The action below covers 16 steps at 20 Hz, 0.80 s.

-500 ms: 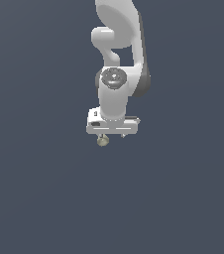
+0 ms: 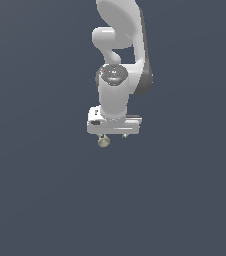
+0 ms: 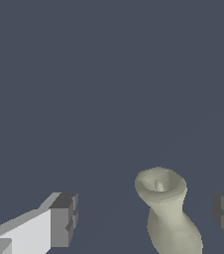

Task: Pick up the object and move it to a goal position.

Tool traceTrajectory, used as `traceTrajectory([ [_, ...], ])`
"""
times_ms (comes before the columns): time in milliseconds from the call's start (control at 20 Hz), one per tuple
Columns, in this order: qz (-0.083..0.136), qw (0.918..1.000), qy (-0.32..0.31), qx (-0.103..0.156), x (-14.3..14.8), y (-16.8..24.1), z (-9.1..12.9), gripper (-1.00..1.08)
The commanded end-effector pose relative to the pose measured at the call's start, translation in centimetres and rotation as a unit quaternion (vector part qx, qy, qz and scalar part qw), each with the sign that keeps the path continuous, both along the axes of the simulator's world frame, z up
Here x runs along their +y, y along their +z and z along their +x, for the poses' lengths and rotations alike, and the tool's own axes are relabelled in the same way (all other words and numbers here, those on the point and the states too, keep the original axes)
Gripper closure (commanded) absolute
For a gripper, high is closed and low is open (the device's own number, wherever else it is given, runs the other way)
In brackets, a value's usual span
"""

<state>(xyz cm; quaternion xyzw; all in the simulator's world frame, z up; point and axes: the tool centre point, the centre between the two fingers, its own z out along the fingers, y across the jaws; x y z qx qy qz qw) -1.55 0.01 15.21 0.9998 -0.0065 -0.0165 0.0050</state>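
White-grey robot arm [image 2: 119, 65] reaches straight down over the plain dark slate-blue floor [image 2: 40, 190]. White-grey gripper [image 3: 143, 218] spread wide, fingers [image 3: 64, 219] clear of the small matte khaki-beige flared lump [image 3: 166, 208], which sits between them, off-centre.

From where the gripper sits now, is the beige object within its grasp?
Probably yes. The object stands between the open gripper's fingers, touching neither, with nothing else in the gap. It sits off-centre, nearer one finger, so closing may nudge it first.
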Motion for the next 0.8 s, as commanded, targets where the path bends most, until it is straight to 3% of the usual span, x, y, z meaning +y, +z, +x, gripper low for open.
traceTrajectory([
  [0,0.001,1.0000,-0.002,0.000,0.0,0.1,0.0,-0.92],
  [750,0.004,0.9989,0.045,-0.005,-1.9,-1.4,-2.1,-0.92],
])
